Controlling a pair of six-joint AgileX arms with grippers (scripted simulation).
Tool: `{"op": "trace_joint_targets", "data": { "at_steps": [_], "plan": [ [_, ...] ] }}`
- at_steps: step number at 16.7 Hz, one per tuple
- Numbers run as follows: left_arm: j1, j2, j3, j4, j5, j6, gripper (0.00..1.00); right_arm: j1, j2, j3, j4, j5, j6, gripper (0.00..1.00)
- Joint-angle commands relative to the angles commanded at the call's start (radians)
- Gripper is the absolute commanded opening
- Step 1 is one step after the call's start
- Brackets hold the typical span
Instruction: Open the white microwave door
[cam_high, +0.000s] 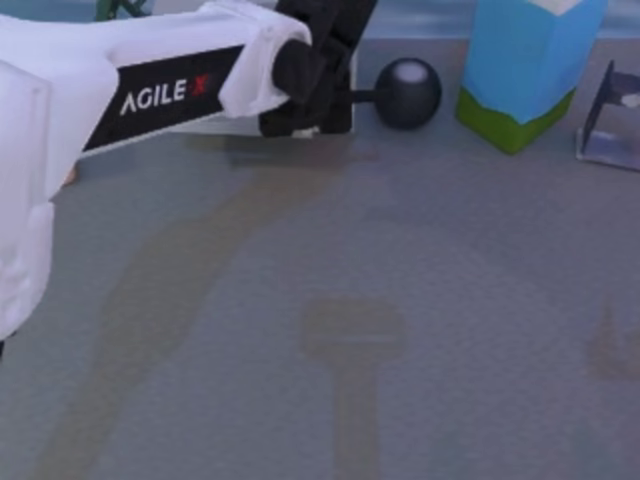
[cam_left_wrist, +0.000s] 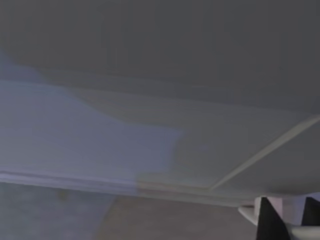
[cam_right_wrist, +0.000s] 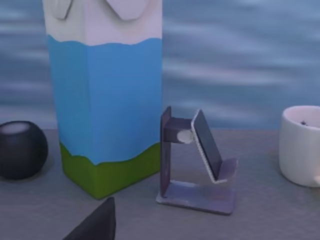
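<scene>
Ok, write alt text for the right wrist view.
A tall blue-and-green carton stands on the grey table, with a dark ball on one side and a purple phone stand on the other. A white cup sits beyond the stand.

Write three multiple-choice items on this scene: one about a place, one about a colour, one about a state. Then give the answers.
1. Where does the left arm reach in the top view?
A. the far left of the table
B. the near right corner
C. over the carton

2. What colour is the bottom band of the tall carton?
A. red
B. green
C. yellow

3. How does the phone stand sit in the right wrist view?
A. upright on the table, with a tilted slab
B. tipped over flat
C. lifted in a gripper

Answers: 1 A, the arm stretches to the far left, its wrist beside the dark round ball. 2 B, green lies under the blue. 3 A, its base rests on the table beside the carton.
</scene>
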Motion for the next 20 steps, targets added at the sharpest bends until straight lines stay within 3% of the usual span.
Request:
{"op": "trace_joint_targets", "data": {
  "at_steps": [20],
  "plan": [
    [0.007, -0.052, -0.087, 0.054, 0.041, 0.059, 0.00, 0.000, 0.000, 0.000, 0.000, 0.000, 0.000, 1.00]
  ]
}}
